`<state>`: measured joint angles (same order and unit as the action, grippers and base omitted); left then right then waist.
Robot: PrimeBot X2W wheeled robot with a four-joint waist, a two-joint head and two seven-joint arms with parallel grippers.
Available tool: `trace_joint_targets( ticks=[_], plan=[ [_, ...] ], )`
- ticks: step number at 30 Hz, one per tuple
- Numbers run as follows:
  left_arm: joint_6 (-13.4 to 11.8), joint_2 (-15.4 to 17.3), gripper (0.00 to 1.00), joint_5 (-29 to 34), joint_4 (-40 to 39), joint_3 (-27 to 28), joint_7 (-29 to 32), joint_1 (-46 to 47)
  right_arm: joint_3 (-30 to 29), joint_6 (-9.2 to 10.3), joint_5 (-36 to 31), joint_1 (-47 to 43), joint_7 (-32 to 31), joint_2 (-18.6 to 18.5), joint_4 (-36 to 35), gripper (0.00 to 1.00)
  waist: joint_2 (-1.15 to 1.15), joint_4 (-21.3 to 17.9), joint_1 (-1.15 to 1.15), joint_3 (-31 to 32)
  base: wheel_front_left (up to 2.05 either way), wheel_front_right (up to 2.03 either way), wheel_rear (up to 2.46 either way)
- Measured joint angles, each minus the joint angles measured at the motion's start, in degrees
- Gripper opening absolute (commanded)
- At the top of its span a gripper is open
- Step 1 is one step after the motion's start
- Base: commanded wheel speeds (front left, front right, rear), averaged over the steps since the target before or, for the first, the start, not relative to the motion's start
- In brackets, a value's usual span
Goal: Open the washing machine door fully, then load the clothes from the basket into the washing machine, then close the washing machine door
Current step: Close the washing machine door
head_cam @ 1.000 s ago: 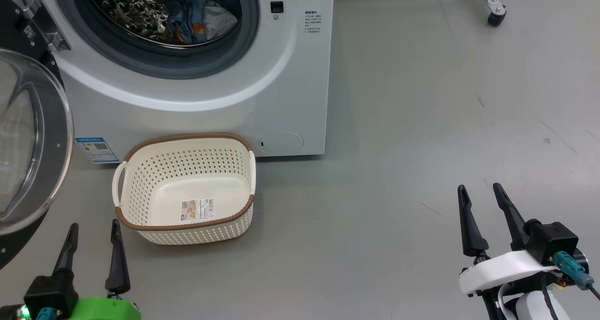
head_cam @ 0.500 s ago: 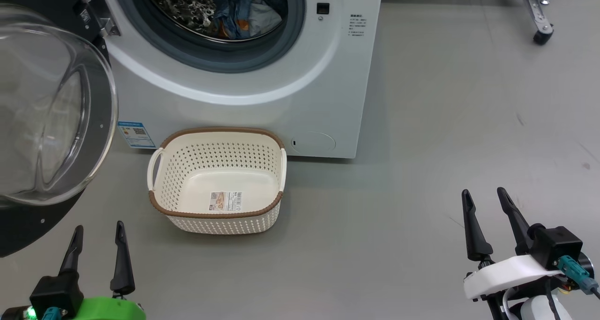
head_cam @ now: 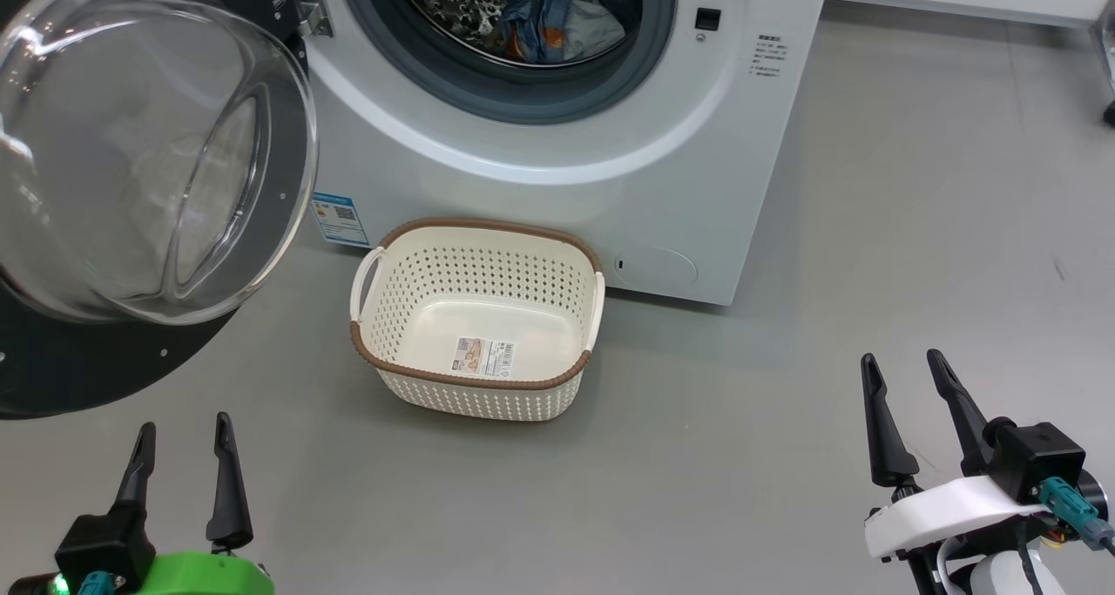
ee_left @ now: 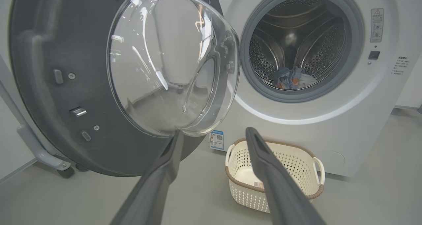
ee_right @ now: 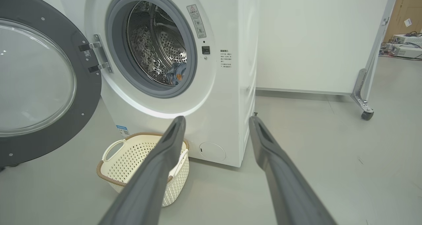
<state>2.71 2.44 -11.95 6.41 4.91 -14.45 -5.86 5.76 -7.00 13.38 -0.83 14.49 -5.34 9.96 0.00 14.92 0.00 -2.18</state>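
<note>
The washing machine point(head_cam: 557, 185) point(ee_left: 329, 119) point(ee_right: 224, 96) stands with its door point(head_cam: 148, 151) point(ee_left: 138, 70) point(ee_right: 36, 80) swung wide open to the left. Blue and pale clothes point(head_cam: 557, 20) point(ee_left: 293, 80) point(ee_right: 175, 74) lie inside the steel drum. On the floor in front sits the cream basket point(head_cam: 477, 316) point(ee_left: 273, 172) point(ee_right: 138, 159), holding nothing but its label sticker. My left gripper point(head_cam: 181, 434) point(ee_left: 213, 132) is open at the lower left, well short of the door. Open too, my right gripper point(head_cam: 902, 364) point(ee_right: 216, 119) hangs at the lower right, far from the basket.
Grey floor spreads to the right of the machine. A white panel on a castor leg point(ee_right: 362, 103) stands at the back right. Behind the open door, a grey metal frame leg with a castor point(ee_left: 49, 155) rests on the floor.
The head camera has swung left, so machine, basket and door appear shifted right in view. Both grippers keep their places and stay open.
</note>
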Motion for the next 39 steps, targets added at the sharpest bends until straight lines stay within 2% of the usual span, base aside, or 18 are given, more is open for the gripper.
trace_joint_targets(
  ticks=[18,39],
  plan=[
    [-1.8,0.0,1.0,0.0,0.2,0.7,0.0,-0.5,1.1,0.0,-0.3,-0.6,0.0,0.1,0.3,1.0,0.0,7.2,0.0,1.3,0.0,0.0,0.0],
    [-2.8,0.0,1.0,0.2,-0.8,2.2,0.0,-2.0,2.4,0.0,-0.4,-0.6,0.0,0.4,0.5,1.0,0.0,7.9,0.0,0.6,0.0,0.0,0.0]
  ],
)
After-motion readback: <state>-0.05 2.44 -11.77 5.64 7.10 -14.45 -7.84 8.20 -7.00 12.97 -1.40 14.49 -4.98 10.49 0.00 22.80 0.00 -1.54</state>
